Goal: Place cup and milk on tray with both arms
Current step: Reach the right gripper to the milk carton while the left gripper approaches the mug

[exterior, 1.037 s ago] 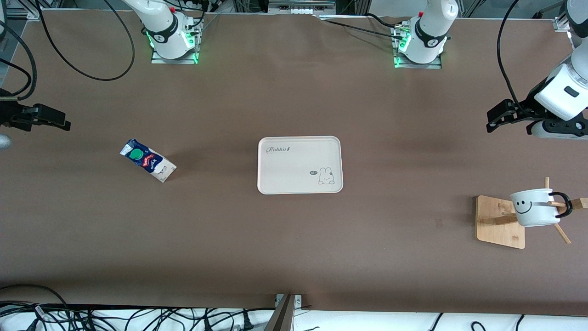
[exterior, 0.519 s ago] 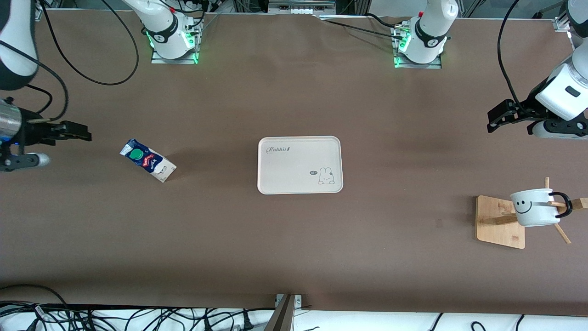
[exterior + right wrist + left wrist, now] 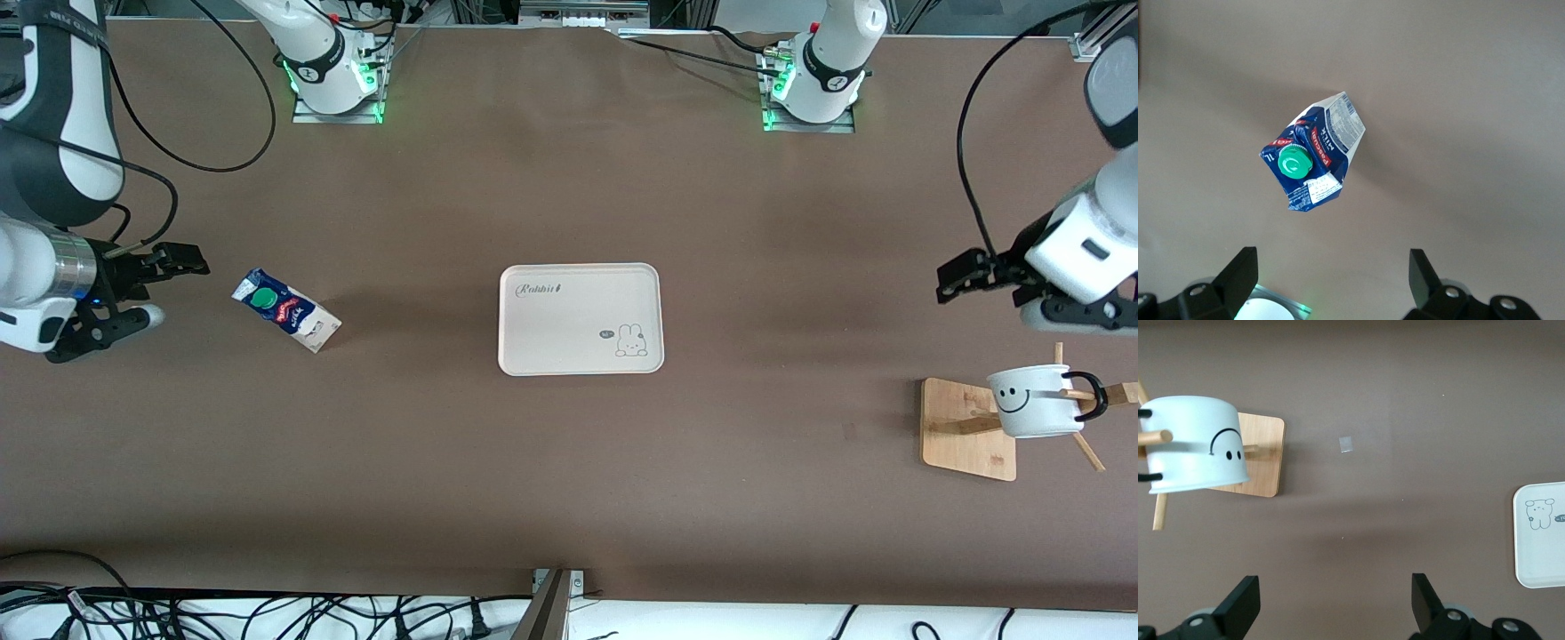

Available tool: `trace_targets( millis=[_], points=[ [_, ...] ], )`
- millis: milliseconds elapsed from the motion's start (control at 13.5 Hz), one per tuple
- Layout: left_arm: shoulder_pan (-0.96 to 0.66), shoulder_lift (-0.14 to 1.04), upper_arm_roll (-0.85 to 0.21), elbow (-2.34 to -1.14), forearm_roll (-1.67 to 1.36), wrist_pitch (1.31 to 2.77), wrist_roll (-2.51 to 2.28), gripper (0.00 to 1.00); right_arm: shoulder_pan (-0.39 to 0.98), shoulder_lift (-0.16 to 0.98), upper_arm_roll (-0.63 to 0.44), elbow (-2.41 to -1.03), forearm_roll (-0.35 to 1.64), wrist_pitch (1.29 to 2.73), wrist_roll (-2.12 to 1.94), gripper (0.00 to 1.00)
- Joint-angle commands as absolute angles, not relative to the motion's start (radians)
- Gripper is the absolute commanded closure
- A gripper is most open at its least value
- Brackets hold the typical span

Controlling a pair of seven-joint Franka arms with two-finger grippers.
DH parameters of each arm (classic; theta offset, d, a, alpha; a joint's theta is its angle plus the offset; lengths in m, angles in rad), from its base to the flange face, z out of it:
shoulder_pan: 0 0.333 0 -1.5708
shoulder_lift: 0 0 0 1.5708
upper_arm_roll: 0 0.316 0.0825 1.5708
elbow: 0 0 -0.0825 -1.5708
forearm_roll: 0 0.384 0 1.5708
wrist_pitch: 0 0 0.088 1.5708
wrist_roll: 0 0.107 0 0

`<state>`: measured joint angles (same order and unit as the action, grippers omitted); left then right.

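The milk [image 3: 284,311], a dark-blue and white carton with a green cap, stands on the table toward the right arm's end; it also shows in the right wrist view [image 3: 1315,160]. My right gripper [image 3: 188,264] is open and empty over the table beside it, apart from it [image 3: 1331,280]. The cup [image 3: 1036,402], white with a smiley face, hangs on a peg of the bamboo stand [image 3: 965,427] toward the left arm's end, and shows in the left wrist view [image 3: 1195,447]. My left gripper [image 3: 949,283] is open and empty over the table near the stand [image 3: 1333,603]. The cream tray [image 3: 580,347] lies mid-table, bare [image 3: 1541,573].
The stand's wooden pegs [image 3: 1086,449] stick out around the cup. A small pale patch [image 3: 849,432] marks the table next to the stand base [image 3: 1265,460]. Cables [image 3: 204,133] trail over the table near the right arm's base.
The right arm has swung in from the table's end, bringing its gripper close beside the milk. The left gripper has shifted a little toward the cup stand. Milk, cup and tray have not moved.
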<state>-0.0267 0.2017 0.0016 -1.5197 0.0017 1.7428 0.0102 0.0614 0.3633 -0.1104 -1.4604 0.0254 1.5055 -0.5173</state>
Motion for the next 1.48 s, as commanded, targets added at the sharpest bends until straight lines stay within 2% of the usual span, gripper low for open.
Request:
trace_targets(
  millis=[0,222,519,889,1185,1407],
  points=[
    [-0.020,0.233,0.006,-1.477,0.012,1.736,-0.011,0.00,0.052,0.388,-0.110,-1.457,0.025,1.522,-0.662,0.00],
    [0.005,0.192,0.008,-1.573,0.011,1.834,-0.142,0.00,0.058,0.413,-0.110,-1.457,0.023,1.525,-0.741,0.00],
    [0.049,-0.001,0.008,-1.931,0.011,2.154,-0.184,0.00,0.086,0.448,-0.107,-1.460,0.025,1.522,-0.744,0.00],
    [0.156,-0.018,0.005,-2.149,-0.104,2.495,-0.176,0.00,0.130,0.477,-0.107,-1.462,0.025,1.514,-0.736,0.00],
    [0.153,0.055,0.003,-2.145,-0.234,2.684,-0.157,0.00,0.146,0.500,-0.107,-1.462,0.023,1.526,-0.742,0.00],
    [0.149,0.126,0.003,-2.073,-0.317,2.718,-0.129,0.00,0.156,0.514,-0.107,-1.462,0.017,1.549,-0.759,0.00]
  ],
)
